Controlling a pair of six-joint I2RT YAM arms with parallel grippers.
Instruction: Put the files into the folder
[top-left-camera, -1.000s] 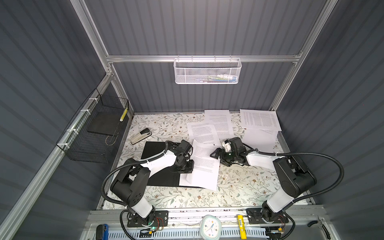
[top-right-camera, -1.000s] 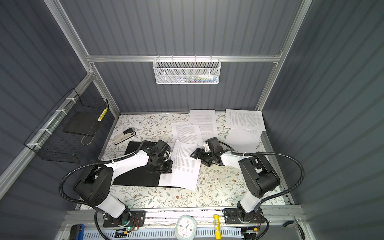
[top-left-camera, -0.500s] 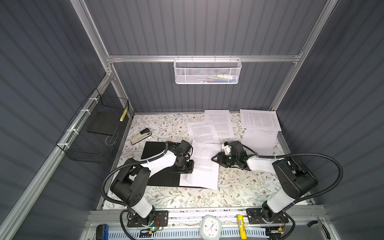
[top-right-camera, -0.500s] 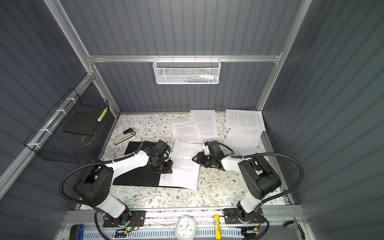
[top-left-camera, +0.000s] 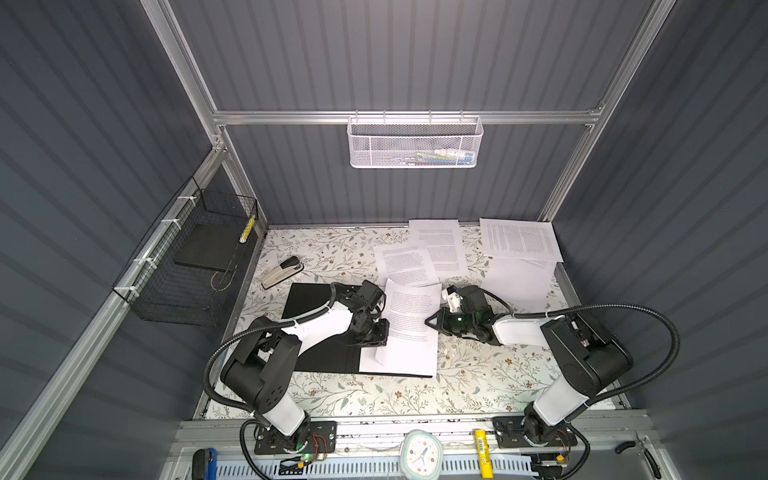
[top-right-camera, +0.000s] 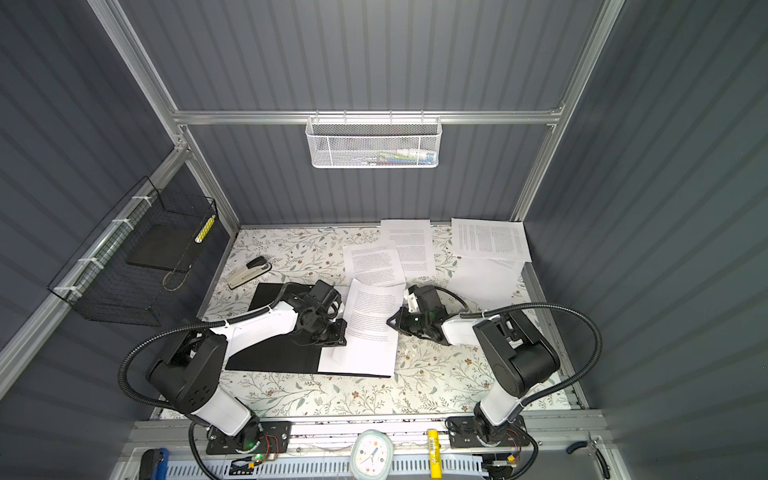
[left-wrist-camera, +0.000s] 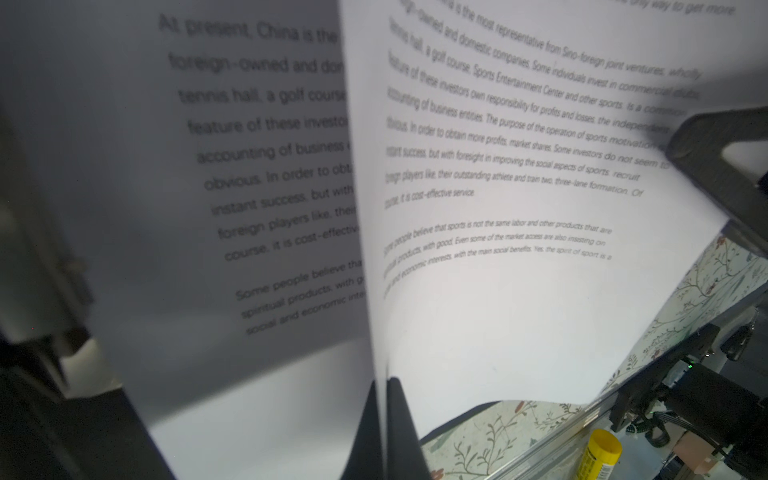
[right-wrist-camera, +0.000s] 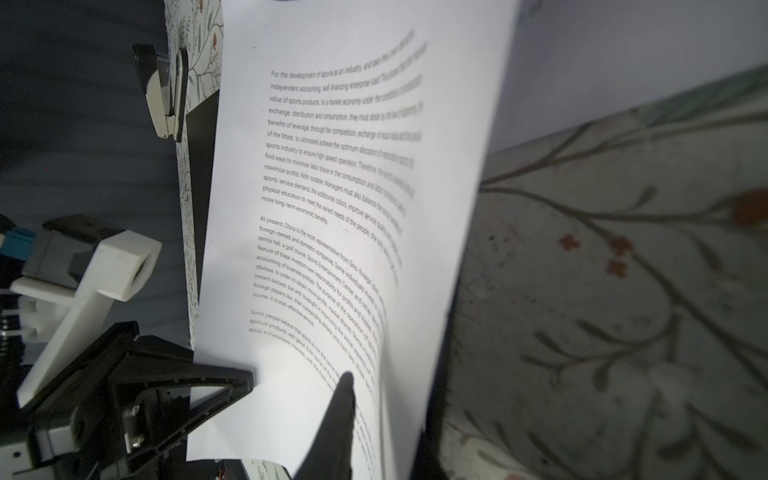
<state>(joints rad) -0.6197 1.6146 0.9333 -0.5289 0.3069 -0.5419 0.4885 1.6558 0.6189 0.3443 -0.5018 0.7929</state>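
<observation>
The folder (top-left-camera: 326, 359) (top-right-camera: 274, 353) lies open on the table, black inside up. One of the files, a printed sheet (top-left-camera: 411, 328) (top-right-camera: 372, 328), bows over the folder's right half. My left gripper (top-left-camera: 380, 332) (left-wrist-camera: 384, 415) is shut on this sheet's left edge. On the opposite edge my right gripper (top-left-camera: 432, 322) (right-wrist-camera: 390, 390) is closing, one finger (right-wrist-camera: 347, 386) on the printed face and the other behind. Several more files (top-left-camera: 405, 266) (top-right-camera: 490, 241) lie flat at the back right.
A stapler (top-left-camera: 282, 272) lies beside the folder's far left corner. A black wire basket (top-left-camera: 187, 266) hangs on the left wall and a white mesh basket (top-left-camera: 415, 141) on the back wall. A clock (top-left-camera: 422, 455) and yellow tube (top-left-camera: 482, 453) sit on the front rail.
My right gripper has stayed at the sheet's right edge and nearly closed on it. The left gripper has kept its hold and place.
</observation>
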